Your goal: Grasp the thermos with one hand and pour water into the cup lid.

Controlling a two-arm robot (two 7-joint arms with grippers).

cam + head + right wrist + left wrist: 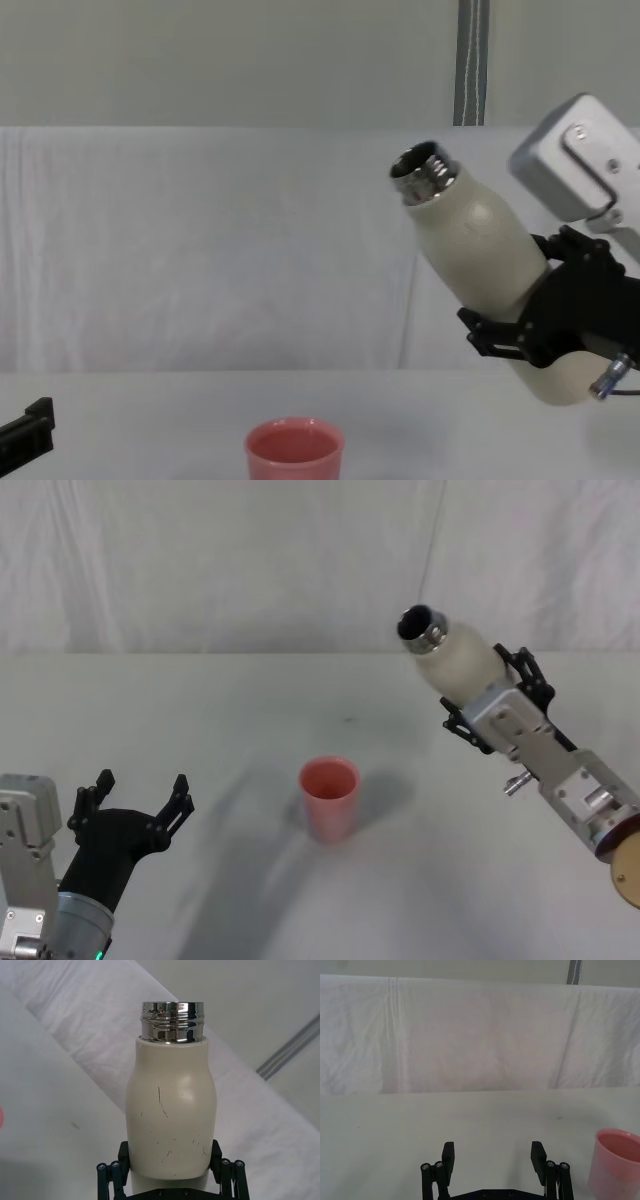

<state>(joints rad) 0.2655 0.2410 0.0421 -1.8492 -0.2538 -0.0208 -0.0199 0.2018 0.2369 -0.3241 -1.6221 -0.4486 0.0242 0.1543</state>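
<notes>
The right gripper (482,702), clenched round the tilted thermos (455,660), must swing its neck over the cup lid (329,797), which stands low to its left; the left gripper (135,800) idles released.

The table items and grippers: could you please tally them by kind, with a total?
Thermos: 1, held tilted above the table by the right gripper
Cup lid: 1, pink, upright on the table
Grippers: 2, the left gripper open and idle
Total: 4

A tall cream-white thermos (482,250) with a shiny threaded steel neck is held aloft, tilted with its mouth toward upper left, by the black-fingered right gripper (545,315), above and right of a small round pink cup lid (294,449).
</notes>
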